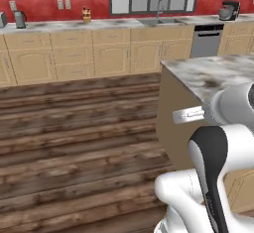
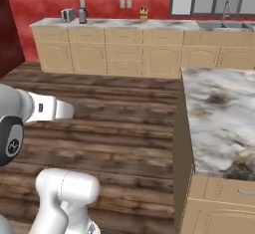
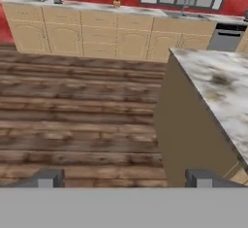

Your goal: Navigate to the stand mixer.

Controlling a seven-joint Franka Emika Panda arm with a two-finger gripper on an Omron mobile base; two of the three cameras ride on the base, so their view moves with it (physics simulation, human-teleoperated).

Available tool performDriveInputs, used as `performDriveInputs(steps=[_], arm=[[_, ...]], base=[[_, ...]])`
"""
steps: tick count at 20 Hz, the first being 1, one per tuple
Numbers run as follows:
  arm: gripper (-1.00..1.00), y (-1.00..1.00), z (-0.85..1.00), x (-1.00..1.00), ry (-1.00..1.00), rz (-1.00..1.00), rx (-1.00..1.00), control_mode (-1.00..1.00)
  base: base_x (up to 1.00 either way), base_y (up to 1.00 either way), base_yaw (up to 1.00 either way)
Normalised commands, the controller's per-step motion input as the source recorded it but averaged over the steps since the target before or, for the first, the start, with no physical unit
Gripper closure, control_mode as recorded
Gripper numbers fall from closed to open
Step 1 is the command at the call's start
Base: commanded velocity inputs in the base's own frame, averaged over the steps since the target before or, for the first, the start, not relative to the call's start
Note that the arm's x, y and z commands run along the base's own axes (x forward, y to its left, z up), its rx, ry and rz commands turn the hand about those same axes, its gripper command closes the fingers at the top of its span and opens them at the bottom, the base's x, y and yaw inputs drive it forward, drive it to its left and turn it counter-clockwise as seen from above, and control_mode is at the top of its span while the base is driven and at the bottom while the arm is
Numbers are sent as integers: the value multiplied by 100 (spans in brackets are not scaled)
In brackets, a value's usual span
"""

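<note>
Navigation is the step in hand, and the stand mixer (image 1: 229, 10) sits far off at about one o'clock in the left base view, on the back tabletop (image 1: 74, 26) against the red wall, right of the dishwasher (image 1: 206, 41). A marble-topped island (image 1: 218, 76) lies between the base and the mixer. By my judgement the base should swing left of the island's near corner over the open wood floor (image 1: 74, 128), then turn right along the aisle in front of the cabinets, keeping the arm tucked so nothing clips the island edge, and stop squarely facing the mixer.

In the hand view the end effector (image 3: 125, 178) is spread wide, its two fingertips (image 3: 48, 177) well apart and holding nothing.

Counted: one stand mixer, one island, one sink with one faucet (image 1: 159, 8), one dishwasher, one kettle (image 1: 20, 19), one toaster (image 2: 66, 14) beside it, one knife block (image 1: 87, 15).
</note>
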Motion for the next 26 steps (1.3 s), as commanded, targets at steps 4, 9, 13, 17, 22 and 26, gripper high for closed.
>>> performDriveInputs(steps=[4,9,13,17,22,26], arm=[[-100,0,0,0,0,0,0,100],[-100,0,0,0,0,0,0,100],[-100,0,0,0,0,0,0,100],[-100,0,0,0,0,0,0,100],[-100,0,0,0,0,0,0,100],[-100,0,0,0,0,0,0,100]], base=[[100,8,0],[100,0,0],[100,23,-2],[100,47,-8],[100,47,-10],[100,41,-11]])
